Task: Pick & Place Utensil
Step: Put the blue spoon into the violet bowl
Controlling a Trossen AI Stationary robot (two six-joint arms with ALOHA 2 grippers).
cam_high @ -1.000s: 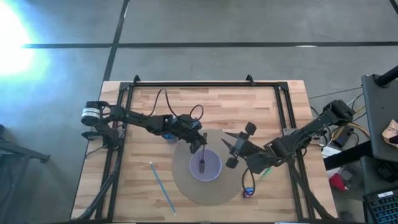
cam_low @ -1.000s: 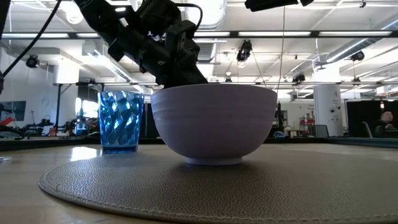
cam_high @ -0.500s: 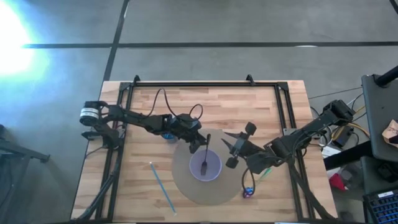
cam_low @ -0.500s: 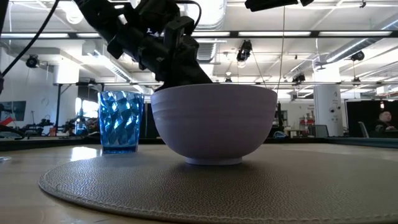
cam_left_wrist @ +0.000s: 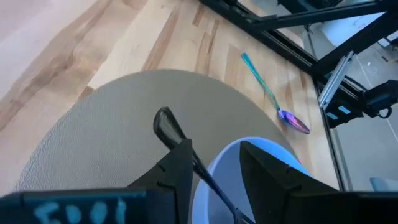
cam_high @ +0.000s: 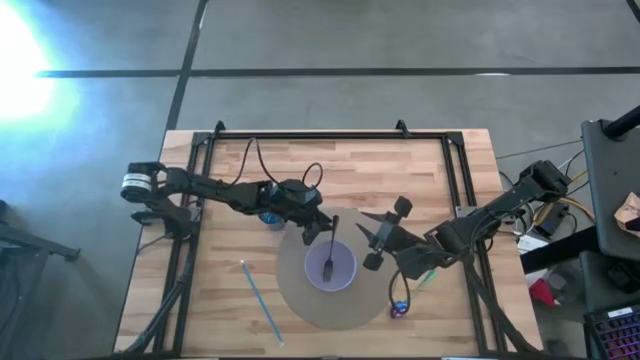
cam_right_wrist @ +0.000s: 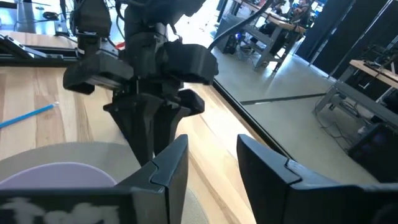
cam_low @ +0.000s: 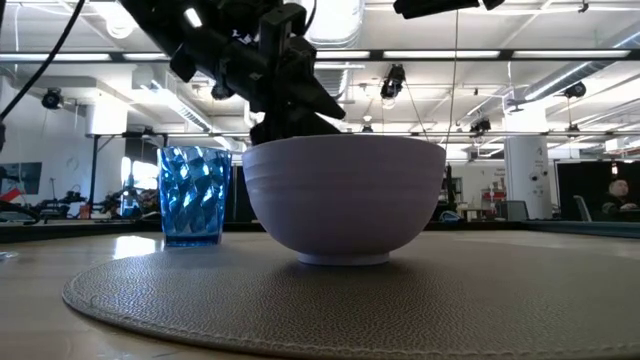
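The black utensil (cam_high: 331, 240) lay in the high view with its lower end inside the lavender bowl (cam_high: 331, 266) and its upper end leaning over the rim toward the left gripper (cam_high: 316, 231). Your left gripper sat just beside that upper end, at the bowl's far-left rim; whether it pinched the handle could not be read from above. The bowl stood on a round grey placemat (cam_high: 300, 300), which lay on a wooden table (cam_high: 230, 170) over a grey concrete floor. A blue tumbler (cam_high: 268, 215) was mostly hidden under the left arm. A light blue stick (cam_high: 260, 300) lay on bare wood left of the mat. Your right gripper (cam_high: 380, 235) waited right of the bowl, fingers spread, holding nothing.

In the low view the bowl (cam_low: 344, 200) blocked the utensil from sight. The left gripper (cam_low: 285, 95) hung directly above the bowl's rim, and the tumbler (cam_low: 194, 195) stood just left of the bowl. A large hall with ceiling lights filled the background.

In the left wrist view the fingers (cam_left_wrist: 171, 171) were parted, and the utensil (cam_left_wrist: 180, 143) ran between them, touching one finger, from the mat (cam_left_wrist: 99, 143) into the bowl (cam_left_wrist: 217, 180). A spoon (cam_left_wrist: 273, 99) lay beyond on the wood.

In the right wrist view your left gripper (cam_right_wrist: 152, 118) faced the camera above the bowl (cam_right_wrist: 56, 174); the right fingers (cam_right_wrist: 168, 168) stood apart.
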